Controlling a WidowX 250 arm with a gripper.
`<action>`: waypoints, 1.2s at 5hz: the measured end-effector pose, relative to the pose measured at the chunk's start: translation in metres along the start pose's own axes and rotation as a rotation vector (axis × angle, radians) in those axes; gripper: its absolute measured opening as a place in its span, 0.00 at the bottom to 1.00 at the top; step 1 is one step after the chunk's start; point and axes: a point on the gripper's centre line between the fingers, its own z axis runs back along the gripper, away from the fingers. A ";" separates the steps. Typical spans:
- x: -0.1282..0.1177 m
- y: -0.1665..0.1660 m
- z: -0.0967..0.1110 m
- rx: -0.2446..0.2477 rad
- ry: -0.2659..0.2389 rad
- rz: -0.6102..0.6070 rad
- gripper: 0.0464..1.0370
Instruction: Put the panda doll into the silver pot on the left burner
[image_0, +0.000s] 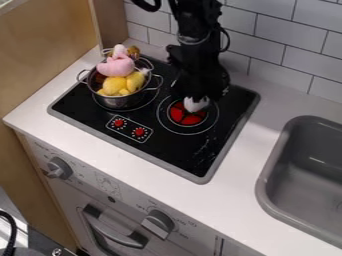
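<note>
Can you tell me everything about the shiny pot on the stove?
The round, silver, metal-looking pot stands upright on the left burner of the flat black stovetop. Its wall is smooth and shiny, and thin loop handles stick out from its sides. There's no lid. It's piled above the rim with soft-looking toys: a pink one sits high, and yellow ones lie toward the front. They hide the pot's bottom.

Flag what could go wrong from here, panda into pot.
1. The pot is already heaped above its rim with pink and yellow toys; the panda could roll off or push one out.
2. A side handle points toward the hand; a low approach might snag it and shift the pot.
3. The white thing at the hand, probably the panda, sits over the right burner; a slip likely lands it there.
</note>
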 end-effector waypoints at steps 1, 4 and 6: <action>-0.008 -0.001 0.025 -0.025 0.053 -0.009 0.01; -0.034 0.023 0.078 -0.016 0.197 -0.090 0.01; -0.049 0.070 0.090 0.072 0.248 -0.181 0.01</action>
